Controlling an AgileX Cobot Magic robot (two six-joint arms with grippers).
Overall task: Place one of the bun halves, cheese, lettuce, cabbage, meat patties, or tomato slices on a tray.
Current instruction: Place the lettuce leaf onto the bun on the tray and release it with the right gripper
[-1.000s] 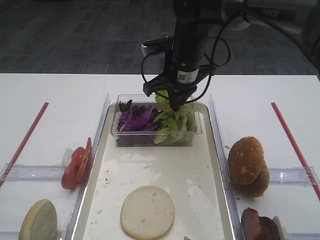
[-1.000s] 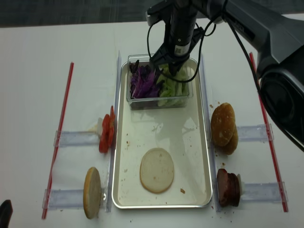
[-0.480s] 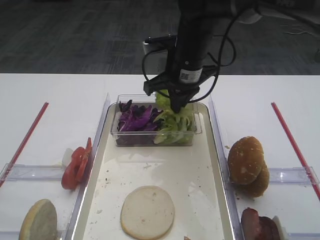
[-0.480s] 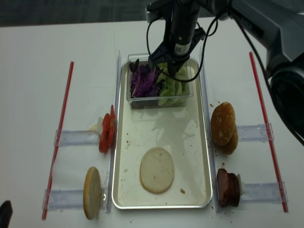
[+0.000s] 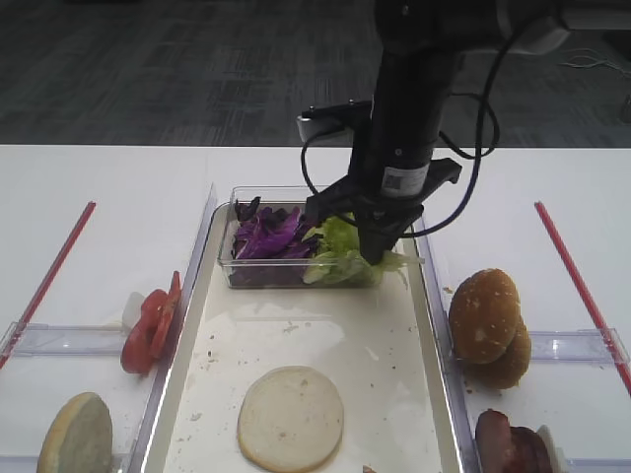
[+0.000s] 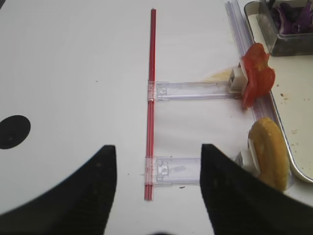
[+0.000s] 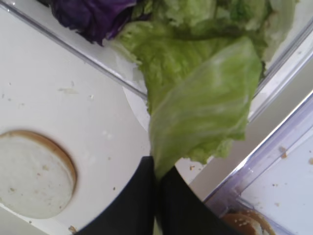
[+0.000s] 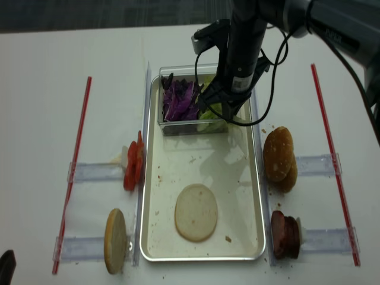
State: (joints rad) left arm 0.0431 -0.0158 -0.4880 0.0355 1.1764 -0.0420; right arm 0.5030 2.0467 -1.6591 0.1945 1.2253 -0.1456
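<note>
At the tray's point(image 5: 426, 325) far end, over the near wall of the clear tub point(image 5: 296, 273), the right gripper point(image 7: 157, 178) has its jaws clenched on the lettuce point(image 7: 203, 105) leaf's edge. It looks light, limp, easily torn; the pale rib should hold best. Since earlier, the leaf has come up out of the tub, toward the bun half point(image 5: 291, 418).

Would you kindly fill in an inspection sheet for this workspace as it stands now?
Surface: white table, red strips either side.
Job's things: cream rectangular tray holds a pale bun half; light-green lettuce leaf pinched; purple cabbage in clear tub.
Clutter: crumbs on tray.
Grippers: right gripper shut on the leaf; left gripper open, empty.
Cables: black cable looped on right arm.
Surroundings: dark floor.
</note>
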